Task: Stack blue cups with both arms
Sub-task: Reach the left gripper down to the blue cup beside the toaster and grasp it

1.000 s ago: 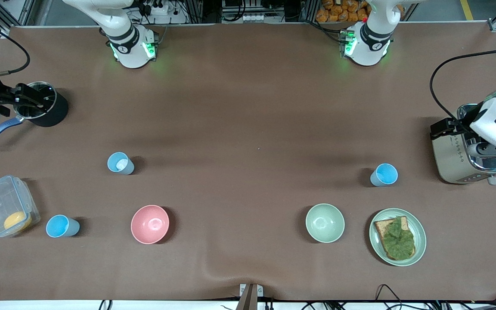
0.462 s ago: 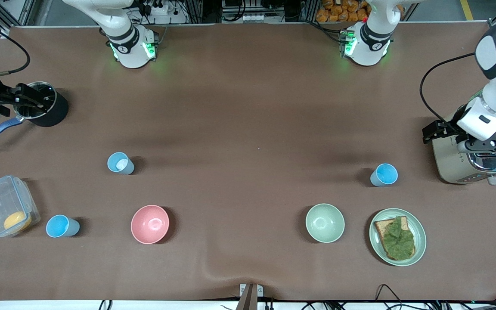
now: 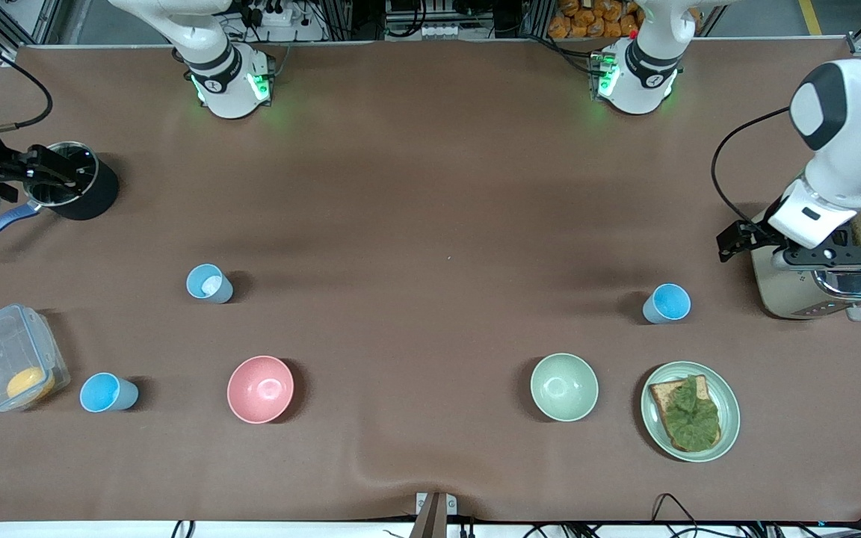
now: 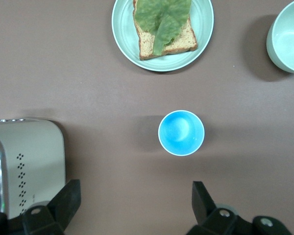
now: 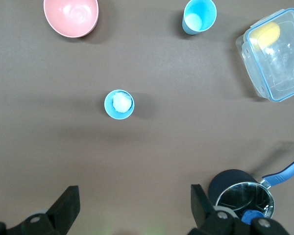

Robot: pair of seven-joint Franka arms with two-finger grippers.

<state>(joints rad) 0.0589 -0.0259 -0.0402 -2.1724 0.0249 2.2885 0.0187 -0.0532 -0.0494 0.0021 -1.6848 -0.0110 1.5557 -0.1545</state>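
Three light-blue cups stand upright on the brown table. One [image 3: 667,303] is near the left arm's end and shows in the left wrist view [image 4: 181,132]. Two are toward the right arm's end: one [image 3: 209,283] with something white in it, also in the right wrist view [image 5: 119,104], and one [image 3: 107,393] nearer the front camera, beside the container [image 5: 199,16]. My left gripper [image 3: 830,258] is open and empty over the toaster's edge [image 4: 134,205], apart from the cup. My right gripper [image 3: 45,173] is open and empty over the black pot [image 5: 133,205].
A silver toaster [image 3: 804,288] stands at the left arm's end. A pale green plate [image 3: 729,396] holds toast with lettuce. A pale green bowl [image 3: 563,386] and a pink bowl [image 3: 260,388] stand near the front edge. A clear container [image 3: 4,359] and a black pot [image 3: 83,190] are at the right arm's end.
The left arm has come down, its gripper now at the toaster's edge. The right arm and all cups have not moved.
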